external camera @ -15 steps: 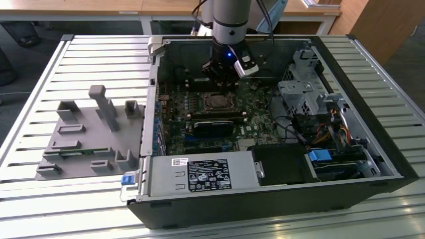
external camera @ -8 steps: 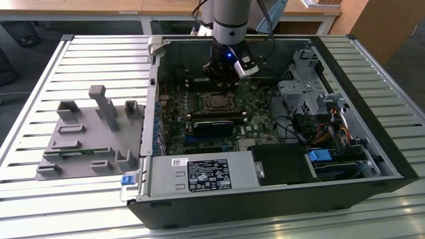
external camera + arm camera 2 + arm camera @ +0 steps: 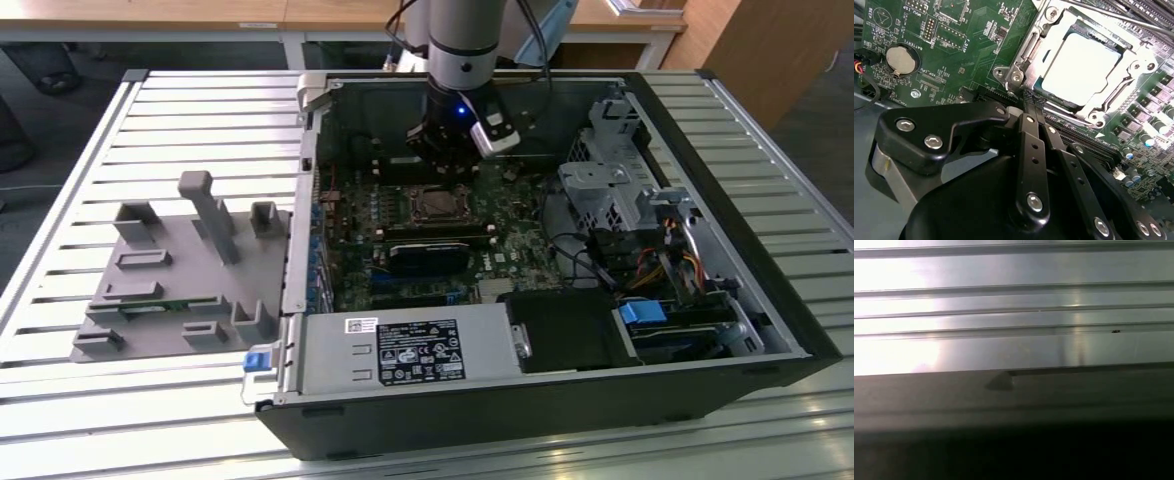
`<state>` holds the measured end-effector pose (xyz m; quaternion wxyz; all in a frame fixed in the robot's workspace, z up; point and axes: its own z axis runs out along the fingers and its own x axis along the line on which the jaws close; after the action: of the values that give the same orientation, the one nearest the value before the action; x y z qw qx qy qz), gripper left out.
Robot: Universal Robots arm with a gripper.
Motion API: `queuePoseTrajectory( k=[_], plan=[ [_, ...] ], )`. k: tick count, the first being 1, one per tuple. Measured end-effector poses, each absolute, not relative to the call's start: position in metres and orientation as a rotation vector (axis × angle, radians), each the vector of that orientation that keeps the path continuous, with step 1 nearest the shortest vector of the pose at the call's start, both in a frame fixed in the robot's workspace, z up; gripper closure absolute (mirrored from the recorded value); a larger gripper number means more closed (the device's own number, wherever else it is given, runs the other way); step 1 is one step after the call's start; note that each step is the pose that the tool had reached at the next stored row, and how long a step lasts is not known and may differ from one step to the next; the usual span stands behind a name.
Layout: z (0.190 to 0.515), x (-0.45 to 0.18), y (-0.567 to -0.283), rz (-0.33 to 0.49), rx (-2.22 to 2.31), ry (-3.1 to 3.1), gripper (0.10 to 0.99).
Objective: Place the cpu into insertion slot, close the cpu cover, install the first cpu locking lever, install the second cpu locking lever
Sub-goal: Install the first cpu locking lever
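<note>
Hand [image 3: 1030,97] position first: your arm reaches down into the open computer case [image 3: 747,340], and in the second wrist view the two fingers stand pressed together, narrow, with nothing between them, their tips right at the near corner of the insertion slot [image 3: 1019,75]. That placement makes sense if you are working the socket's edge hardware rather than carrying anything; a pinched tip suits pushing on a thin wire lever.

You can see the cpu [image 3: 1081,70] already seated in the slot, its pale metal top facing up and lying flat with the motherboard [image 3: 954,45]. It is square, so it has no real long axis; its edges run parallel to the socket's rim. The cpu cover [image 3: 1054,37] lies down around it, framing the chip through its cut-out centre. A thin locking lever [image 3: 1114,17] runs along the far side of the socket; whether it is latched I cannot tell.

In the exterior view the hand [image 3: 447,150] hovers just beyond the socket [image 3: 434,205], while a grey fixture tray [image 3: 174,270] sits apart on the slatted surface [image 3: 80,170].
</note>
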<state>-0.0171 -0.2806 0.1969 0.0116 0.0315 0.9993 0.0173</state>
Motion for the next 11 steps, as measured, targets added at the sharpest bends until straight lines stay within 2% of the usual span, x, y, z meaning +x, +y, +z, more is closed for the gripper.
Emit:
queuePoseTrajectory(
  k=[11],
  plan=[
    [0.212,-0.017,-0.281,0.053,0.098,3.117,0.98]
  ],
)
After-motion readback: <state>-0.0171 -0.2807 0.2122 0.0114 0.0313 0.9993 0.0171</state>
